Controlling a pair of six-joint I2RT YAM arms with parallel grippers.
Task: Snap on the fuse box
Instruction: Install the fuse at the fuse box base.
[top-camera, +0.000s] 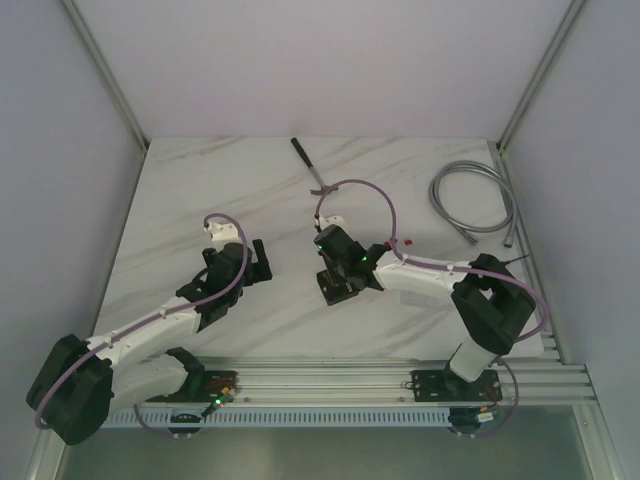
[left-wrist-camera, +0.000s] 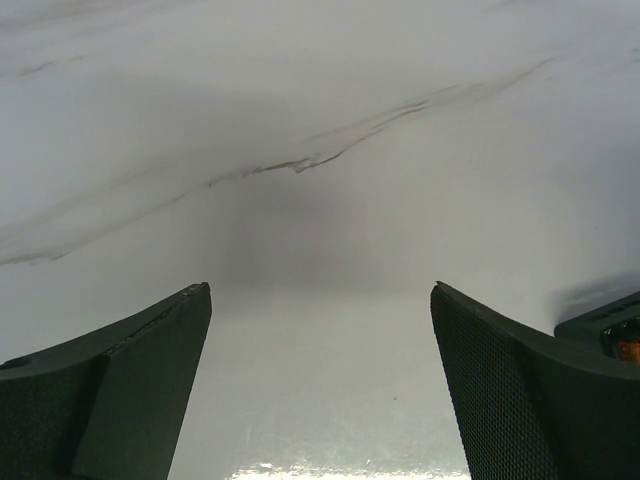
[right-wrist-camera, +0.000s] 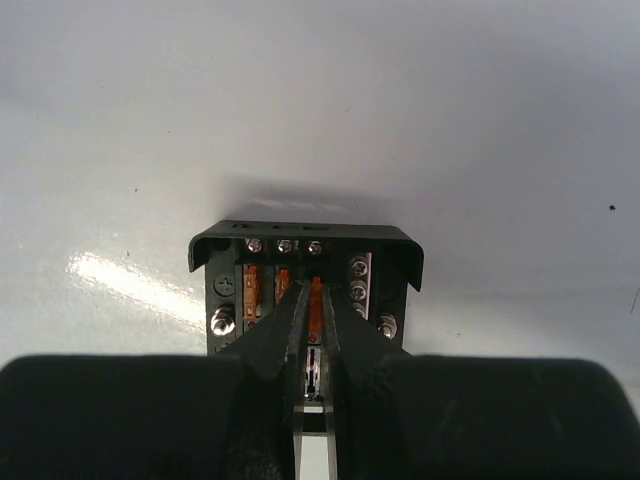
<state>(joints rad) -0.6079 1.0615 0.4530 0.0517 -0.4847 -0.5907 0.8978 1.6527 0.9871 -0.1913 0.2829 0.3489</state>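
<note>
Left gripper (top-camera: 256, 262) stands off; box (right-wrist-camera: 300, 233) sits right under the right gripper (right-wrist-camera: 312, 300).
Left gripper is wide, with nothing between its fingers, over bare table (top-camera: 200, 190) and well apart to the left of the box. The box is mid-table, open face up, directly below the right wrist, so the right arm is plainly the nearer one. Right jaws are narrowed to a slit, tips down in the box with an orange fuse (right-wrist-camera: 316, 295) between them. I read that as a pinch on it, though contact itself is hidden. The fuse rows run fore-aft in the right wrist view, in line with the slit. I judge the coming move to be a straight push down with no twist. Risk: the tips slip sideways.
</note>
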